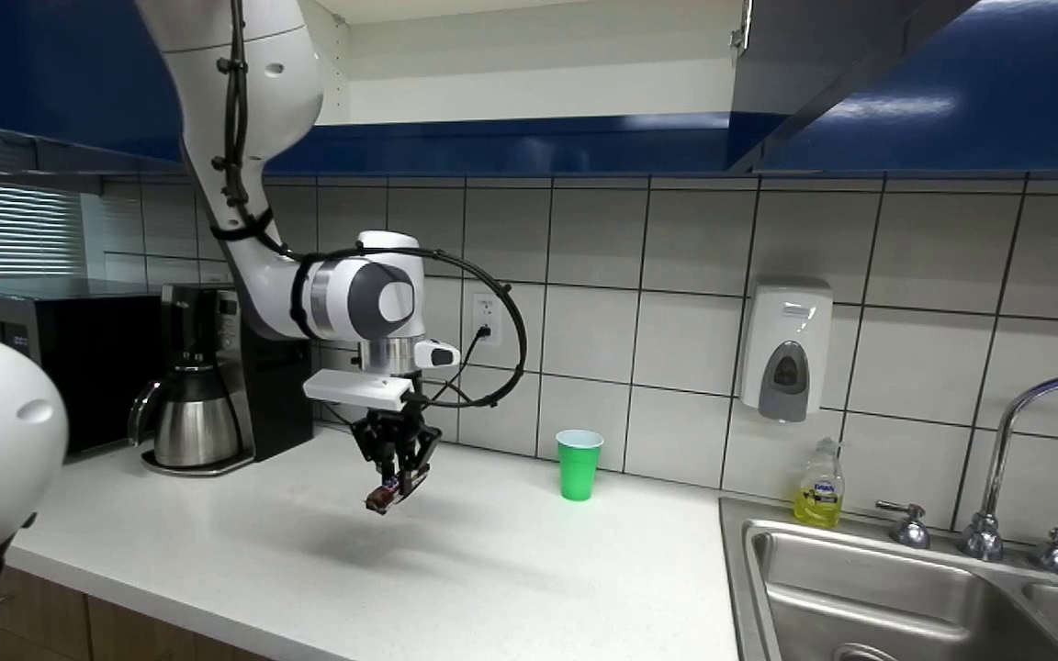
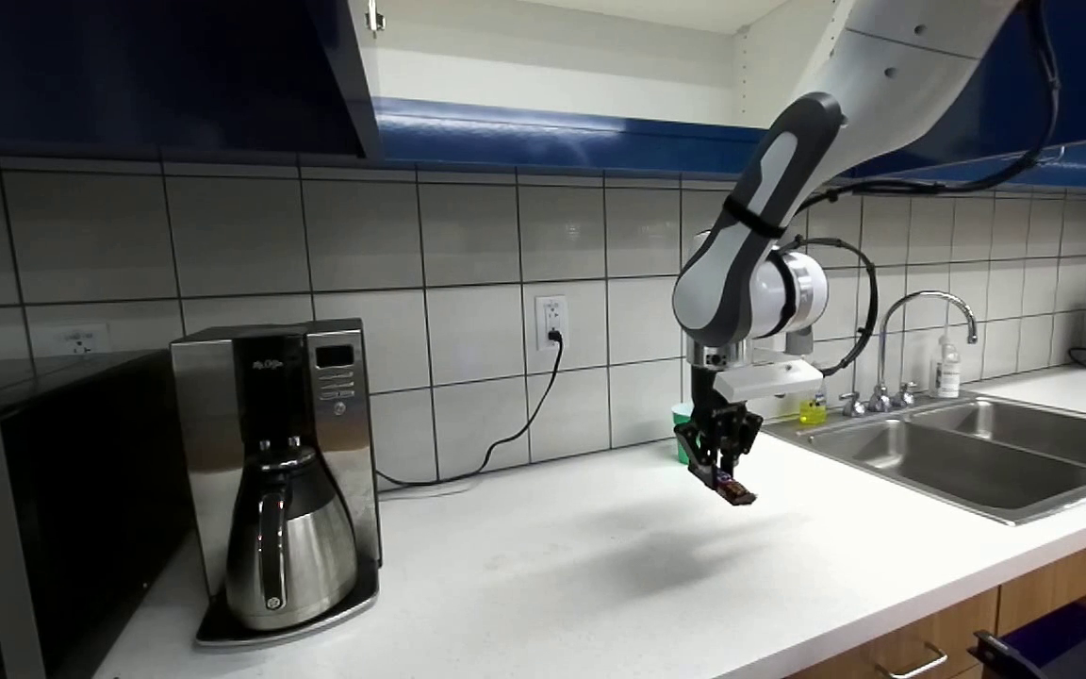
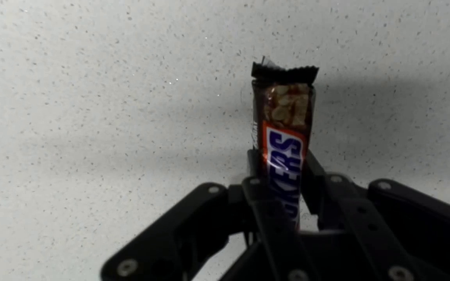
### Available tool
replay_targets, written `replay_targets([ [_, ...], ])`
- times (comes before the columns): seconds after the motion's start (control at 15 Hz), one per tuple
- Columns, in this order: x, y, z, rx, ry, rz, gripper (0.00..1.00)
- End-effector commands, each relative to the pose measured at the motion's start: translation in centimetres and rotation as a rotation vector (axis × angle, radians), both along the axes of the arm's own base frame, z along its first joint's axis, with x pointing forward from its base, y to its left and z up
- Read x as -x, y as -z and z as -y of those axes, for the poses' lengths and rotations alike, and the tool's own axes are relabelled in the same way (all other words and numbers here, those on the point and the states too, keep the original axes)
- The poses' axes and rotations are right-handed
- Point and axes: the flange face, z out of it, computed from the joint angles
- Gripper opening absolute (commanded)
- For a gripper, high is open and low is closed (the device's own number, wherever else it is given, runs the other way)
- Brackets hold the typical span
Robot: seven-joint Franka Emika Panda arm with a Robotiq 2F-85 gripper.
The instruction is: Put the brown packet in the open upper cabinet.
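The brown packet is a slim dark brown candy bar wrapper with an orange-edged white label. In the wrist view the packet stands out between the fingers of my gripper, with its lower end hidden behind them. My gripper shows in both exterior views. It is shut on the packet and holds it above the white counter, apart from it. The open upper cabinet has a white interior and a blue front edge. It is well above my gripper on the wall.
A green cup stands on the counter near the tiled wall. A coffee maker and black microwave stand to one side. A steel sink with a faucet lies opposite. A raised blue door hangs beside the cabinet opening.
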Motion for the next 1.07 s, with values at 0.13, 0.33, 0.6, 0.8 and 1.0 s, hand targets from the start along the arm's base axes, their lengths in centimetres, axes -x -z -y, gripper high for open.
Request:
replay_targets([
  [0.13,5.0,-6.4,1.5,0.029,-0.054,0.031,0.06],
  [0.33,7.3,-9.9,2.5,0.033,-0.063,0.036,0.06],
  [0.6,10.3,-14.8,3.4,0.036,-0.074,0.049,0.06],
  [0.8,12.3,-19.1,3.8,0.051,-0.084,0.080,0.06],
  [1.0,13.9,-24.3,4.2,0.058,-0.079,0.175,0.06],
])
